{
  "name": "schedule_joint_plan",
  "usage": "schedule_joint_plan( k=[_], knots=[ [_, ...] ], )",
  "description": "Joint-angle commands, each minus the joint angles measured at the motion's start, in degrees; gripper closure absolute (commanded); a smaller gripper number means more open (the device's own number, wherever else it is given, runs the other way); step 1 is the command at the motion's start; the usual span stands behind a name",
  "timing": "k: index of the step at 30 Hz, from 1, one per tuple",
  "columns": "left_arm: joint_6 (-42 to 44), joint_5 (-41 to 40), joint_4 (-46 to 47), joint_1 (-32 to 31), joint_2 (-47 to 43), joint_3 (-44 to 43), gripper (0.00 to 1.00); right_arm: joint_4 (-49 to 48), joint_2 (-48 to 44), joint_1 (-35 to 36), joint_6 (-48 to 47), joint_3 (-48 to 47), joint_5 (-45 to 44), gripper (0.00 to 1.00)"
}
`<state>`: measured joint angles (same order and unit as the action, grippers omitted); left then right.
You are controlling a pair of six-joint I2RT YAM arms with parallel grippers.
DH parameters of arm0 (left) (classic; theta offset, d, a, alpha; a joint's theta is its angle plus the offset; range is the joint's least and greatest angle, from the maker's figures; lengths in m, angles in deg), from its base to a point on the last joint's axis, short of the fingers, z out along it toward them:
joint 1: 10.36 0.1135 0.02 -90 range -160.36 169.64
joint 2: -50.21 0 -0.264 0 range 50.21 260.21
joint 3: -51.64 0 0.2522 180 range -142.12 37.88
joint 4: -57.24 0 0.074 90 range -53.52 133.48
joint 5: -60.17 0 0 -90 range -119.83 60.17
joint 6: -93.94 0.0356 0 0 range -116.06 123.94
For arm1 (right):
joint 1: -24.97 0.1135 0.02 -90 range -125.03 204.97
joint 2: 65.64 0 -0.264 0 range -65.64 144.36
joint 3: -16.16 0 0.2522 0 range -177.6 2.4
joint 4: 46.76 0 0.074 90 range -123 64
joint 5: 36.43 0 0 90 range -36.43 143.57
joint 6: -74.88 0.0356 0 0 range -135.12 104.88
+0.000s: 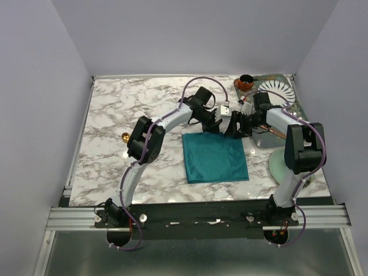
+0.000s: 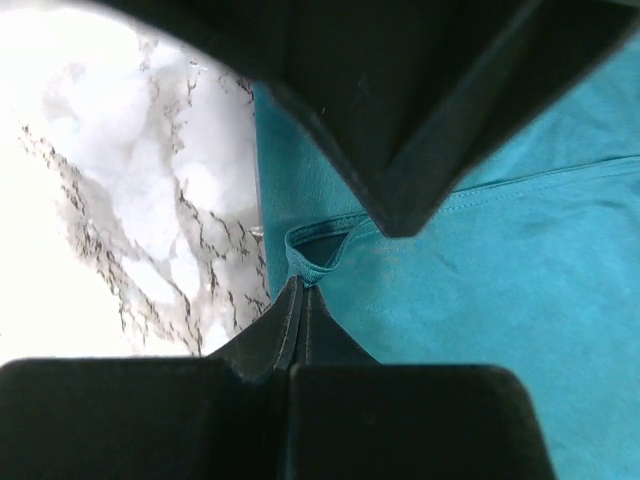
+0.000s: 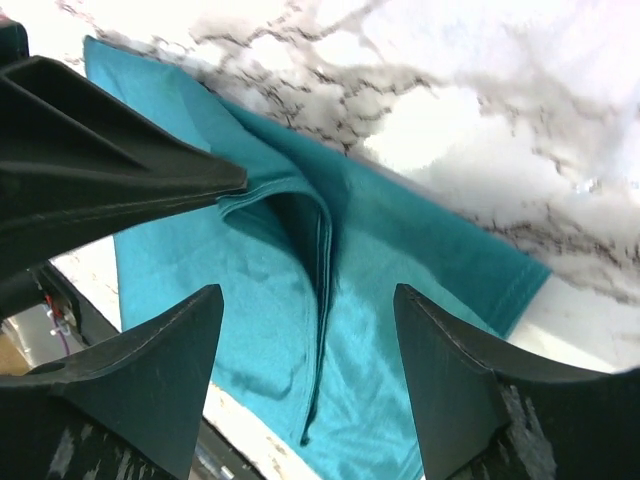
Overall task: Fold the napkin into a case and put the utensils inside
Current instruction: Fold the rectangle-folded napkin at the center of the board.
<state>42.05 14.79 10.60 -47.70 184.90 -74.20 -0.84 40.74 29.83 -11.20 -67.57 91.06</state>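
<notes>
Your left tool (image 2: 300, 297) is pinched tight on the napkin (image 2: 520, 290). In the left wrist view its two fingers meet on a small raised loop of the hem, right at the cloth's edge where the teal gives way to the marble worktop (image 1: 115, 109).

Your right tool (image 3: 305, 315) stands wide, holding nothing. Its fingers sit apart above a lifted fold in the napkin, one on either side of the crease. The left tool's dark finger shows just beside it at the upper left of that view.

From above, the napkin lies flat as a rough square near the middle of the worktop. Both tools are together at its far edge.

A small gold piece (image 1: 125, 137) sits well apart to the left, too small to make out further. A pale saucer (image 1: 276, 168) lies near the napkin's right side.
</notes>
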Motion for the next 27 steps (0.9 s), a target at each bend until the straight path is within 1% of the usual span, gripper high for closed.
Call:
schedule_joint_plan(
  k=[1,7,12,14,19,24,27],
  knots=[
    [-1.54,8.98,-2.18,1.75,-2.68,-2.36,1.00,-6.84,-0.57,0.06,-2.17,3.00,3.98,0.25],
    [-2.34,11.54,-2.18,2.45,-2.42,-2.98,1.00,-9.66,0.48,0.94,-1.73,4.14,7.06,0.27],
    [-2.42,13.47,-1.92,3.24,-2.42,-2.98,1.00,-10.36,2.42,1.20,-1.64,4.67,10.13,0.27],
    [-2.34,13.65,-1.92,3.50,-2.33,-3.15,1.00,-10.37,2.86,1.20,-1.38,4.93,12.41,0.28],
    [-3.12,14.79,-1.31,3.77,-2.15,-3.15,1.00,-10.45,4.52,1.99,-0.41,5.90,14.45,0.30],
    [-3.22,14.71,-1.13,4.12,-1.98,-3.07,1.00,-10.80,5.32,1.99,0.29,7.65,15.85,0.35],
    [-3.22,14.44,-1.04,4.38,-1.98,-2.98,1.00,-10.81,4.88,1.99,0.65,8.80,16.73,0.41]
  ],
)
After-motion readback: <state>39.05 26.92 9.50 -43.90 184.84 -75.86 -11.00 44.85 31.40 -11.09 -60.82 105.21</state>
